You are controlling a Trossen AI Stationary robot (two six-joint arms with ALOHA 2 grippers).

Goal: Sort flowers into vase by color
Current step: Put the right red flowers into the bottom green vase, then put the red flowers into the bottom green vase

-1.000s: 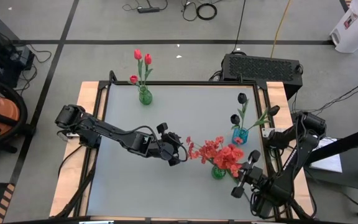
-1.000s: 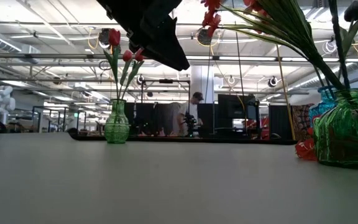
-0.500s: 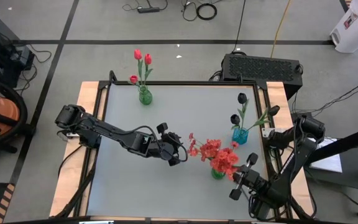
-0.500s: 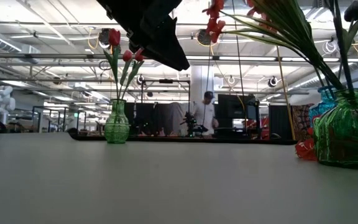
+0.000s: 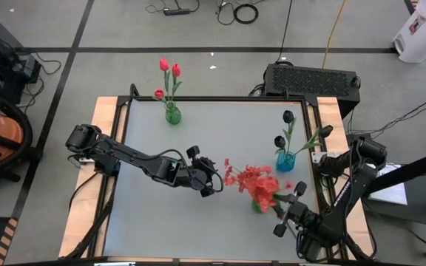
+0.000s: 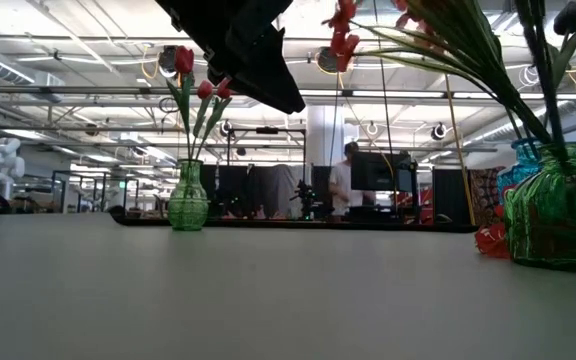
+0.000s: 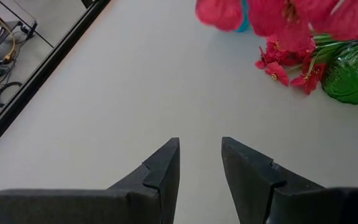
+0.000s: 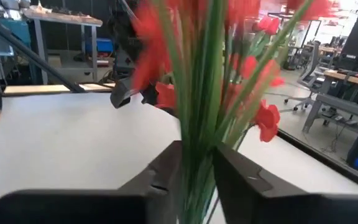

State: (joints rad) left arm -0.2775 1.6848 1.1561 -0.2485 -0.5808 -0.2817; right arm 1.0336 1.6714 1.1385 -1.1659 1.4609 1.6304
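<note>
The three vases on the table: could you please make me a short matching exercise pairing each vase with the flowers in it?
Vases:
1. far green vase
2. blue vase
3. near green vase

Flowers:
A. black tulips
B. bunch of small red blossoms
C. red-pink tulips

Pairs: 1-C, 2-A, 3-B.
</note>
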